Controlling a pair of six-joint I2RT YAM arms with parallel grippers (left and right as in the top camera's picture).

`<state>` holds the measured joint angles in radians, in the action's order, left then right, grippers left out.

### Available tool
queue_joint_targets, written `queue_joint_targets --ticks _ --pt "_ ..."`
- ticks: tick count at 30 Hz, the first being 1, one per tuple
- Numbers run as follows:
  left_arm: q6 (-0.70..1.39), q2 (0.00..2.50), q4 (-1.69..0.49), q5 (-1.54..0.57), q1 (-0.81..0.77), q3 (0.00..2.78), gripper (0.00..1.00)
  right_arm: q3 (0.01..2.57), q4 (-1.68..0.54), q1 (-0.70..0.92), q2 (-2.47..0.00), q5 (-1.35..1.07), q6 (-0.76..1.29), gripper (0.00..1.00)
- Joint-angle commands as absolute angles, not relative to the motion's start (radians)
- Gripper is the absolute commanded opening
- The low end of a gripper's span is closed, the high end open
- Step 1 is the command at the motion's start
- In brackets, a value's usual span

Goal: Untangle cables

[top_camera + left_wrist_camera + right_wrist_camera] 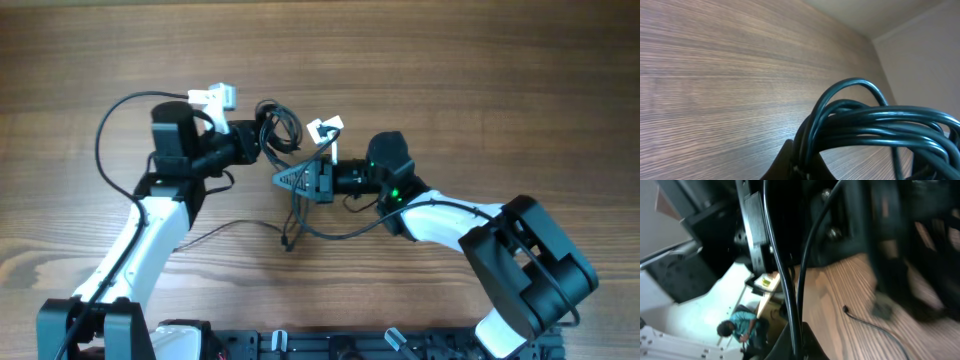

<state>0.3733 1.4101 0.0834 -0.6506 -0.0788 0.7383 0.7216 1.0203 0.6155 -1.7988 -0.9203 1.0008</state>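
- The table (450,80) is brown wood with a long straight grain, and it fills my overhead view. From the left wrist camera I see a pale wall (920,55) rising past its far edge.
- My right wrist camera is blurred. Beyond the table's edge it shows a person in a teal top (740,327) among white structures.
- The left arm (150,235) comes up from the near left corner, bends at the elbow and points the left gripper (258,140) to the right, toward the middle of the table.
- The right arm (450,220) reaches in from the near right. Its right gripper (287,180) points left and sits just beside the other gripper's tip, a little closer to the base.
- The cables (278,128) sit near the table's middle as a bunch of black loops at the tip of the left gripper. In the left wrist view the loops arch up off the wood.
- The left fingers are clenched on that bunch.
- The right fingers are pressed tight together. In the right wrist view black cable runs down into them, so I read it as a grasp on the cables.
- From the right gripper a strand (330,233) hangs down toward the table's near edge.
- One thin cord (235,226) lies flat on the wood between the arms, apart from the bunch.
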Motion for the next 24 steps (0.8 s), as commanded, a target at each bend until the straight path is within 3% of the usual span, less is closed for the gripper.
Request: queue_joint_targets --ticks 1,7,8,9,10,16,18,20,22,24 --pt "0.375 1.392 0.08 -0.541 -0.134 0.739 0.04 0.726 0.997 0.62 -1.795 -0.729 1.088 0.04" --pt "0.379 1.367 0.1 -0.498 -0.028 0.739 0.04 0.726 0.665 0.618 -1.795 -0.673 1.044 0.05" --pt "0.373 1.36 0.099 -0.532 -0.018 0.739 0.04 0.726 0.666 0.617 -1.795 -0.67 1.007 0.26" --pt "0.353 1.357 0.098 -0.56 -0.015 0.739 0.04 0.726 0.669 0.614 -1.795 -0.663 0.971 0.56" --pt "0.324 1.357 0.094 -0.576 -0.015 0.739 0.04 0.726 0.668 0.594 -1.793 -0.662 0.913 1.0" --pt "0.212 1.357 0.075 -0.583 -0.015 0.739 0.04 0.726 0.678 0.365 -1.646 -0.953 0.618 1.0" --pt "0.213 1.357 0.068 -0.6 -0.017 0.739 0.04 0.726 0.814 0.313 -1.597 -1.065 0.583 1.0" --pt "0.213 1.357 0.059 -0.645 -0.037 0.739 0.04 0.726 0.929 0.324 -1.591 -1.065 0.577 1.0" --pt "0.213 1.357 0.04 -0.654 -0.067 0.739 0.04 0.726 0.881 0.356 -1.591 -0.956 0.48 1.0" --pt "0.213 1.357 0.025 -0.654 -0.097 0.739 0.04 0.726 0.792 0.399 -1.592 -0.846 0.412 0.86"
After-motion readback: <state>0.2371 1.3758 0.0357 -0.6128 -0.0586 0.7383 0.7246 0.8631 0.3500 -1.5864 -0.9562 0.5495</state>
